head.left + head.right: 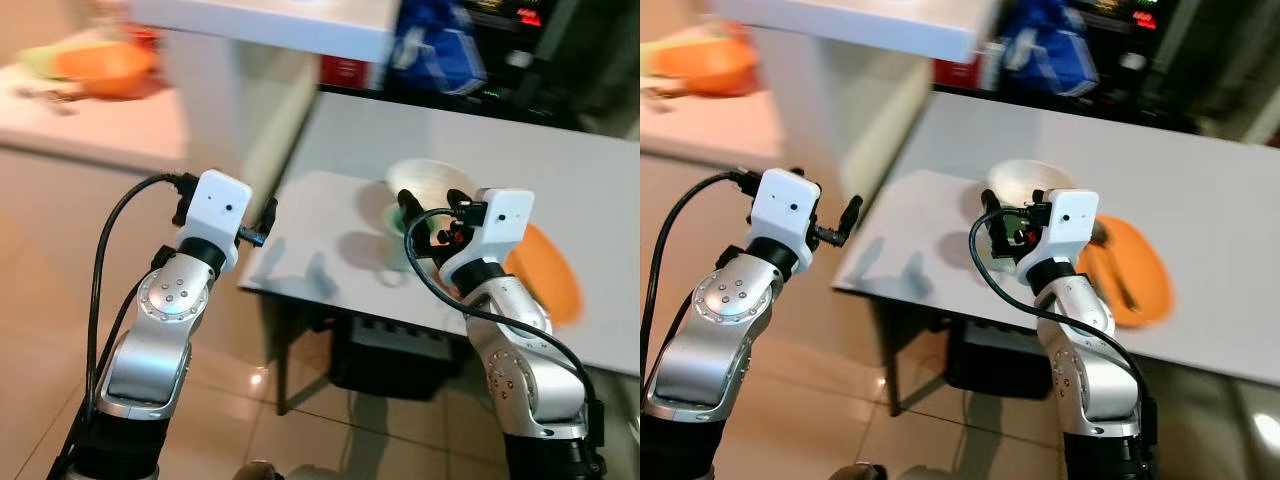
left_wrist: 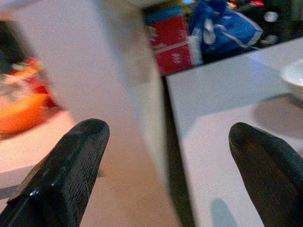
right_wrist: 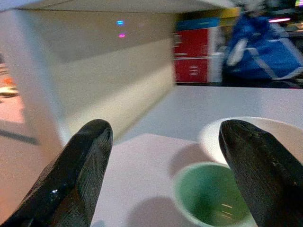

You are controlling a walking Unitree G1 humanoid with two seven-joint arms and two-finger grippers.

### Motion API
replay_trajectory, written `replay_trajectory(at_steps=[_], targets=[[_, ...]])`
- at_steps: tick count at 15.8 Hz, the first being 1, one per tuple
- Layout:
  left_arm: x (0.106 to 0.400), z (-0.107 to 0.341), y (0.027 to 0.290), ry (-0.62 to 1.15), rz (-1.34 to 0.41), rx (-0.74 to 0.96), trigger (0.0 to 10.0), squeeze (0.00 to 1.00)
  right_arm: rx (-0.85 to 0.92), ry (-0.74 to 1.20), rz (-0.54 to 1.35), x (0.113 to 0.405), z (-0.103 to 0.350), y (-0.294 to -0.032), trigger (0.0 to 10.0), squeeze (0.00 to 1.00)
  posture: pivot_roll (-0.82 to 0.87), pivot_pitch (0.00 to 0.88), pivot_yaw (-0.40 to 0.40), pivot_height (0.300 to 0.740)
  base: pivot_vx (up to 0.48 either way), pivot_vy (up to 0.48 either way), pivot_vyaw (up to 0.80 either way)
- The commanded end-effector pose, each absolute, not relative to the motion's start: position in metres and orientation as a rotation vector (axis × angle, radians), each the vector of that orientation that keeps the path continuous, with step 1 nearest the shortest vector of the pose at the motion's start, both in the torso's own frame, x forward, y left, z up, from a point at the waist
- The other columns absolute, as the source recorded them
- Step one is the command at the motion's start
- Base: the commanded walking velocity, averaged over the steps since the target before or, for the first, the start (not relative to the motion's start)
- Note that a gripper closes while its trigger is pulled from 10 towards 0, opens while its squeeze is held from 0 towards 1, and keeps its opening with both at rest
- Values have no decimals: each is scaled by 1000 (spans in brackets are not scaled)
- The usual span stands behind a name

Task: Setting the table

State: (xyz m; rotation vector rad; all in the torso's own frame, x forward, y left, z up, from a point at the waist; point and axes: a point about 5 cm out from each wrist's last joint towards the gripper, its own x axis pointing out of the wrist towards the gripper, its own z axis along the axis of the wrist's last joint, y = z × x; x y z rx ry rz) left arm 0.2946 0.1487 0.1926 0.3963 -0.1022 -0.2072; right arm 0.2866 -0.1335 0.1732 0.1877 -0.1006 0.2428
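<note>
A white table (image 1: pixel 320 235) stands ahead and to the right. On it are a white bowl (image 1: pixel 425 175), a small green cup (image 3: pixel 208 198) just in front of the bowl, and an orange plate (image 1: pixel 550 275) to their right. My right gripper (image 3: pixel 163 175) hovers open over the table's near part, with the cup and bowl just beyond its fingertips and nothing between them. My left gripper (image 2: pixel 165 179) is open and empty. It is raised by the table's left corner, next to a white cabinet side (image 2: pixel 109 85).
A counter (image 1: pixel 90 120) at the far left carries a blurred orange object (image 1: pixel 105 65). A blue bag (image 1: pixel 435 45) and a red box (image 2: pixel 170 42) lie beyond the table. Under the table are its dark legs and a dark box (image 1: pixel 390 360) on beige floor tiles.
</note>
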Motion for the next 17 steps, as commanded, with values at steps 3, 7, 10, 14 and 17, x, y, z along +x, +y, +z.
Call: replay_trajectory(at_steps=[3,7,10,14,17], targets=[[298,206,150,-149,-161,376,10000,0,209,-111,254,290,173,-133,10000,0,110,0,-80,740,0,0,800],[296,202,154,-129,-126,342,10000,0,203,-95,280,289,171,-133,10000,0,99,0,-72,740,0,0,800],[298,200,158,-152,-47,356,10000,0,215,-82,270,292,168,-136,10000,0,106,0,-77,740,0,0,800],[295,196,160,-152,-37,318,10000,0,211,-48,273,292,163,-141,10000,0,99,0,-79,740,0,0,800],[291,194,160,-141,-45,296,10000,0,214,-32,273,296,161,-143,10000,0,90,0,-76,740,0,0,800]])
